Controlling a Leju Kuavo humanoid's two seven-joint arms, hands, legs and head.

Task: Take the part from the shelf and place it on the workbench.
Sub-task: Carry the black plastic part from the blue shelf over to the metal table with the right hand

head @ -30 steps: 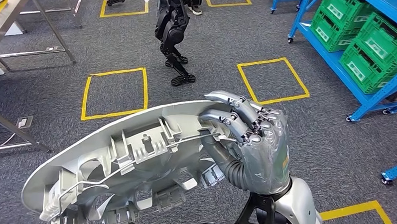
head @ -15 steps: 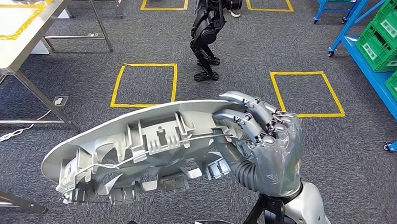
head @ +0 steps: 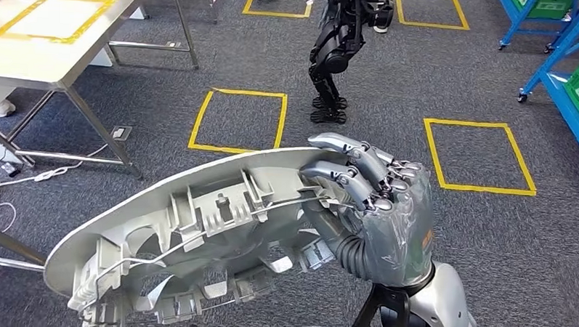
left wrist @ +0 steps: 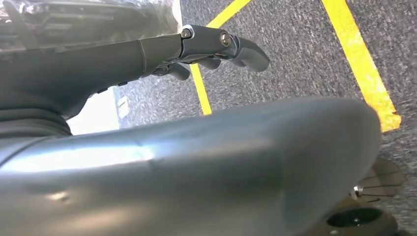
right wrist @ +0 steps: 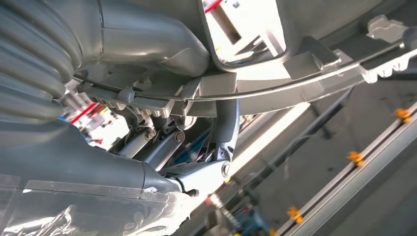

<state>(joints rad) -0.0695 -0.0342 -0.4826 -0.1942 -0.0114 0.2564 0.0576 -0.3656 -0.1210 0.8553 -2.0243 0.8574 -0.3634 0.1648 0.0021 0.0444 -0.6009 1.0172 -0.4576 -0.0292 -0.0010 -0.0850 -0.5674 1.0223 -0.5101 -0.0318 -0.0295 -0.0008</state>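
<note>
The right hand is gripping the part by its rim; the left hand is open and empty. Carrying toward the workbench, it is best keeping the part level.

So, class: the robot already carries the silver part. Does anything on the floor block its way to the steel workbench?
Nothing visible does. The right hand holds the part; bare carpet lies toward the workbench. The black robot stands off to the side.
</note>
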